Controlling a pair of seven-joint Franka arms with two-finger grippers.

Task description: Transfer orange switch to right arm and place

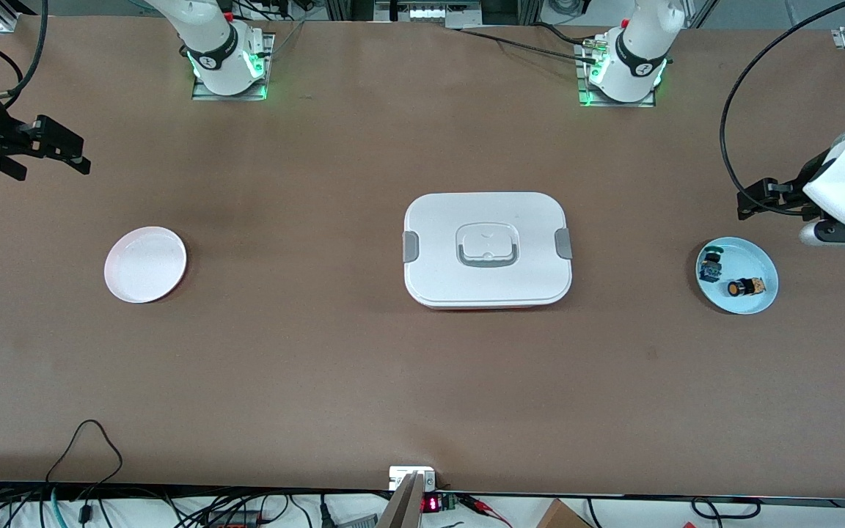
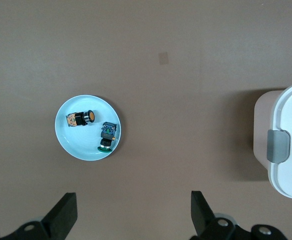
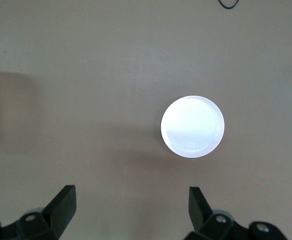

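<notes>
The orange switch point(image 1: 745, 287), with a black body, orange cap and tan block, lies on its side in a light blue plate point(image 1: 749, 257) at the left arm's end of the table. It also shows in the left wrist view point(image 2: 82, 118), in the same plate point(image 2: 81, 142). My left gripper point(image 1: 751, 202) hangs open and empty over bare table beside that plate; its own view point(image 2: 133, 200) shows the fingers wide apart. My right gripper point(image 1: 70, 150) hangs open and empty over the table at the right arm's end, as its own view point(image 3: 131, 192) shows.
A blue-and-green switch point(image 1: 710, 265) shares the blue plate with the orange one point(image 2: 107, 136). A white lidded box point(image 1: 487, 249) sits mid-table, and its end shows in the left wrist view point(image 2: 285, 110). An empty white plate point(image 1: 145, 264) lies toward the right arm's end point(image 3: 192, 126).
</notes>
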